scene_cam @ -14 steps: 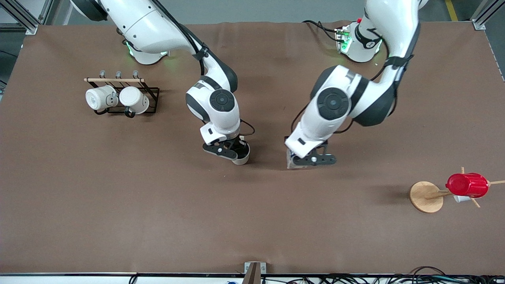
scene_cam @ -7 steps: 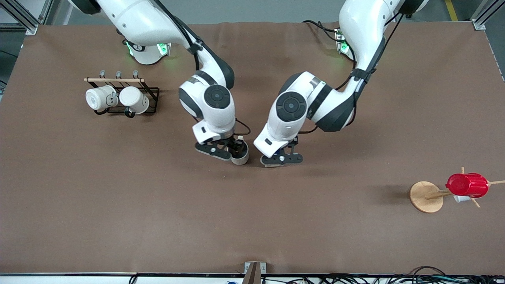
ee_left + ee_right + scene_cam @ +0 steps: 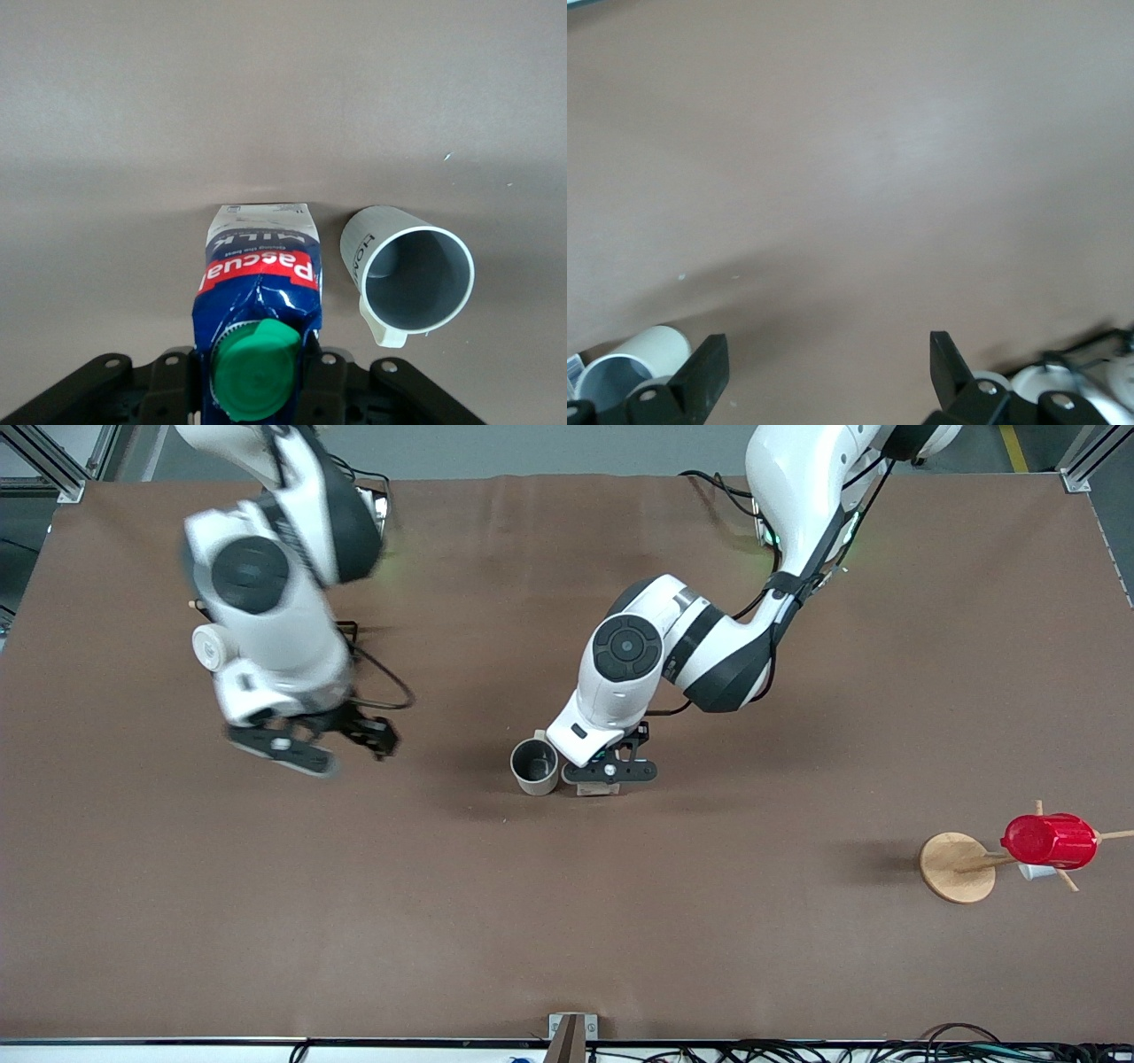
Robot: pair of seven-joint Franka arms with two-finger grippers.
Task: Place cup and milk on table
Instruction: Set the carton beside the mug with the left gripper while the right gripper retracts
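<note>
The cream-beige cup (image 3: 534, 766) stands upright and free on the brown table (image 3: 567, 921), near the middle. It also shows in the left wrist view (image 3: 416, 274) and in the right wrist view (image 3: 629, 367). My left gripper (image 3: 609, 772) is shut on the milk (image 3: 259, 274), a blue carton with a green cap, held low at the tabletop right beside the cup. In the front view only a sliver of the milk (image 3: 600, 789) shows under the hand. My right gripper (image 3: 341, 740) is open and empty, up over the table between the cup and the mug rack; its fingers (image 3: 700, 372) stand wide apart.
The mug rack is mostly hidden by the right arm; one whiter mug (image 3: 211, 646) shows, and mugs (image 3: 1045, 381) show in the right wrist view. A red plastic cup (image 3: 1050, 840) hangs on a stand with a round wooden disc (image 3: 957, 866) toward the left arm's end.
My right gripper let go of the cup, opened, and swung up and away toward the mug rack. My left gripper carried the milk across to right beside the cup.
</note>
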